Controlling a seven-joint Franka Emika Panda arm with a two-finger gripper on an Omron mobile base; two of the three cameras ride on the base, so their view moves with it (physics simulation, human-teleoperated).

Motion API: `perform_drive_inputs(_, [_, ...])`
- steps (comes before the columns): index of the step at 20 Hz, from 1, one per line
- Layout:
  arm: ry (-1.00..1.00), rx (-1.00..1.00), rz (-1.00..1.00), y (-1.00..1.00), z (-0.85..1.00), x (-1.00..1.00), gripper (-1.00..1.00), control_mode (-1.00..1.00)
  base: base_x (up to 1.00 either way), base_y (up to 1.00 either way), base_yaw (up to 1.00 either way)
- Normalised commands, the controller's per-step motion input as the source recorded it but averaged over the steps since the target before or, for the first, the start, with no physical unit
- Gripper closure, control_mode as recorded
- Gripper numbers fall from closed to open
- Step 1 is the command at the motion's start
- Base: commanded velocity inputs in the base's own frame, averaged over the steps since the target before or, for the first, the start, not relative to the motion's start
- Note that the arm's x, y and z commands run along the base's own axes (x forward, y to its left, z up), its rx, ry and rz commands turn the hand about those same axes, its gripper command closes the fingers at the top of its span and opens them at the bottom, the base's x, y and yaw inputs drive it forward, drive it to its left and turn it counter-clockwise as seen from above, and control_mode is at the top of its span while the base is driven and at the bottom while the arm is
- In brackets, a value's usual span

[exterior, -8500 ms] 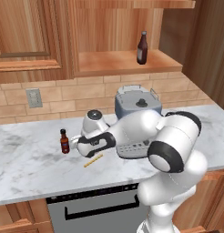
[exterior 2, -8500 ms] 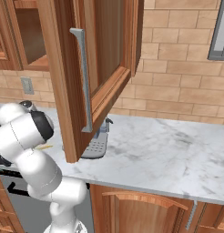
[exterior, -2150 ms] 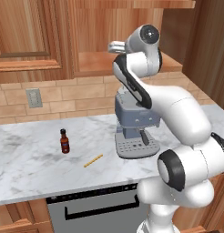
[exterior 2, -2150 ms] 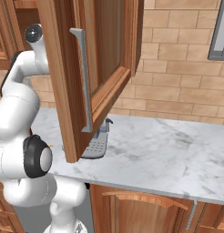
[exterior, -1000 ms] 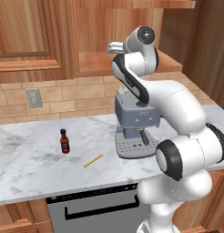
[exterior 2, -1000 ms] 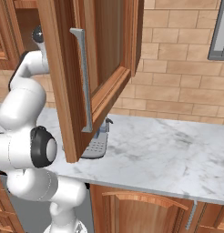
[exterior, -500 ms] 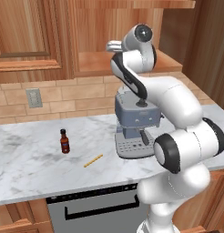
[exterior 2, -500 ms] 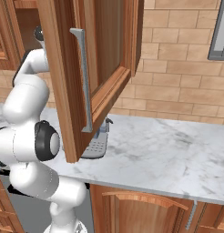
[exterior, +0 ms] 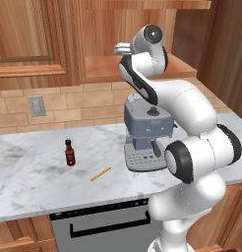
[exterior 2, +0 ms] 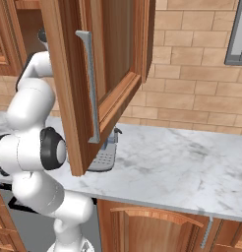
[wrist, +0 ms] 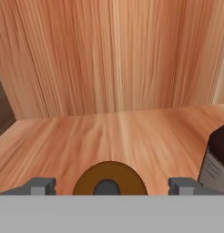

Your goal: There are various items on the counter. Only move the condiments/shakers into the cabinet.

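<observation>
My gripper (wrist: 109, 185) is up inside the cabinet (exterior: 101, 66), its two fingertips (wrist: 40, 185) set wide apart with the round tan top of the pepper shaker (wrist: 110, 178) between them, touching neither as far as I can make out. The shaker stands on the wooden shelf floor, with the grained back wall ahead of it. At the right edge of my hand view I see a dark shape (wrist: 217, 159) on the same shelf, possibly the brown glass bottle, but too little of it shows for me to be sure.

Below, the long marble counter (exterior: 24, 177) carries the grey coffee machine (exterior: 145, 138) under my raised arm. Well to its left stands the small sauce bottle (exterior: 70, 153), upright, and between them, nearer the front edge, lies the thin yellow stick (exterior: 101, 173).
</observation>
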Motion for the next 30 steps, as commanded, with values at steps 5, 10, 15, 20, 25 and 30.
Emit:
perform_drive_inputs(5, [0.00,-0.05,0.00,0.00,-0.10,0.20,-1.00,-1.00,0.00,0.00,0.00])
perform_drive_inputs(10, [0.00,-0.03,0.00,0.00,-0.06,0.16,-1.00,-1.00,0.00,0.00,0.00])
perform_drive_inputs(15, [0.00,0.00,0.00,0.00,0.00,-0.14,-1.00,-1.00,0.00,0.00,0.00])
perform_drive_inputs(20, [-0.10,0.00,-0.03,0.00,-0.08,-0.97,-1.00,-1.00,0.00,0.00,0.00])
perform_drive_inputs(25, [-0.11,0.00,-0.05,0.00,-0.25,-1.00,-1.00,-1.00,0.00,0.00,0.00])
perform_drive_inputs(30, [0.04,0.00,-0.03,0.00,-0.48,-1.00,-1.00,-1.00,0.00,0.00,0.00])
